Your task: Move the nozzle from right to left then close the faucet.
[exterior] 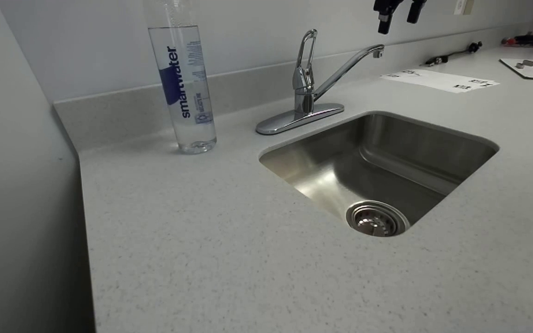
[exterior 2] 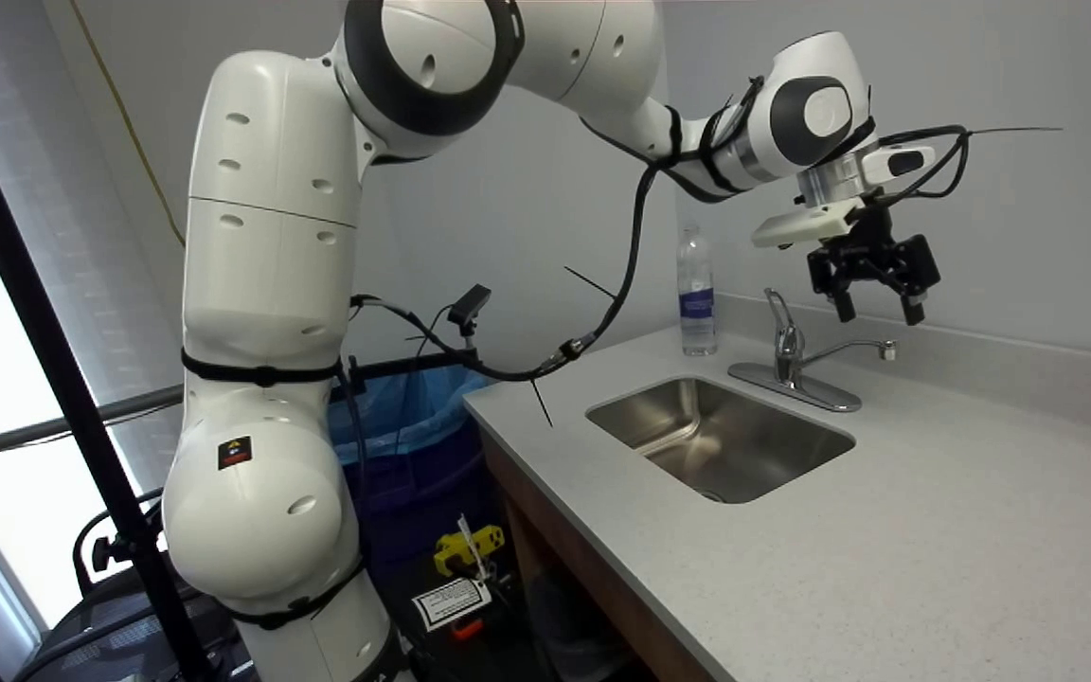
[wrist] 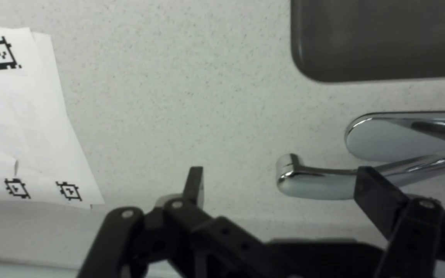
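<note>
1. In an exterior view we see the pincer [exterior: 399, 23] cut off by the top edge, its two fingers [exterior: 384, 25] spread apart and pointing down.
2. Below it we find the nozzle [exterior: 342, 72], slanting up from the body of the faucet [exterior: 304, 102]. Its tip sits just under the pincer, with a visible gap between. The lever handle [exterior: 302, 78] stands upright, left of the pincer.
3. Farther down from the pincer we see the sink [exterior: 410, 138] with its drain [exterior: 374, 222]. The water bottle [exterior: 183, 88] stands upright, well to the pincer's left; printed paper [exterior: 437, 81] lies on the counter [exterior: 178, 231], below it and mostly to its right.
4. In an exterior view with the white arm [exterior 2: 266, 284], we have the pincer hanging at the arm's end, spread, above the nozzle tip and apart from it. The sink and bottle are left of it, and well beyond them a blue-lined bin [exterior 2: 394, 483].
5. In the wrist view we look past the widely spread pincer: the nozzle tip shows between the fingers, one of which covers part of the spout. The base plate [wrist: 377, 139] is on that finger's side; the paper lies beyond the opposite finger.
</note>
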Available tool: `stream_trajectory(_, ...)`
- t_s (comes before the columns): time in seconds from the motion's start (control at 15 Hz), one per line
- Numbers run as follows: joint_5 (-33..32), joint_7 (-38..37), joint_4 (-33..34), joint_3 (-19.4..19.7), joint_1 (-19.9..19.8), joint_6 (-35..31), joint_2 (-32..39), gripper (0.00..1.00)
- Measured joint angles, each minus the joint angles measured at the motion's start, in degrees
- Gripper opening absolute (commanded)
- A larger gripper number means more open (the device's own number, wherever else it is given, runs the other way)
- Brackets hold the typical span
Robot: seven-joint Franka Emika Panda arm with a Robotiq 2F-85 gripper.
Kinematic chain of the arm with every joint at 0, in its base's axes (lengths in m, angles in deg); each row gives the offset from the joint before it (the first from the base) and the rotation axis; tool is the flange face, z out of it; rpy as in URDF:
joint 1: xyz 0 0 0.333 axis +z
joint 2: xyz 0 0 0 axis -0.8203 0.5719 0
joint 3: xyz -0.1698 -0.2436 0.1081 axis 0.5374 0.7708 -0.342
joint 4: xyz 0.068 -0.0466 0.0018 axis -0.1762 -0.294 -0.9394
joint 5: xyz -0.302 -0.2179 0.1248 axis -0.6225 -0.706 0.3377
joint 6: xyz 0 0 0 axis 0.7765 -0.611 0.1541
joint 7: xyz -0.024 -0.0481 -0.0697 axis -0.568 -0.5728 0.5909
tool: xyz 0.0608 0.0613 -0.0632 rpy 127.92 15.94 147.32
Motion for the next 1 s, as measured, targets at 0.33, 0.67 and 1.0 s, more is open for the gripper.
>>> stream_trajectory(0.33, -5.30, -4.65, 0.06, 2.31, 0.03, -6.33, 3.18, 1.00)
stream_trajectory(0.67, -6.11, -8.51, 2.69, 2.76, 0.39, -7.84, 6.55, 1.00)
stream_trajectory(1.0, -6.12, -11.29, 8.92, 2.99, 0.60, -7.84, 10.60, 1.00)
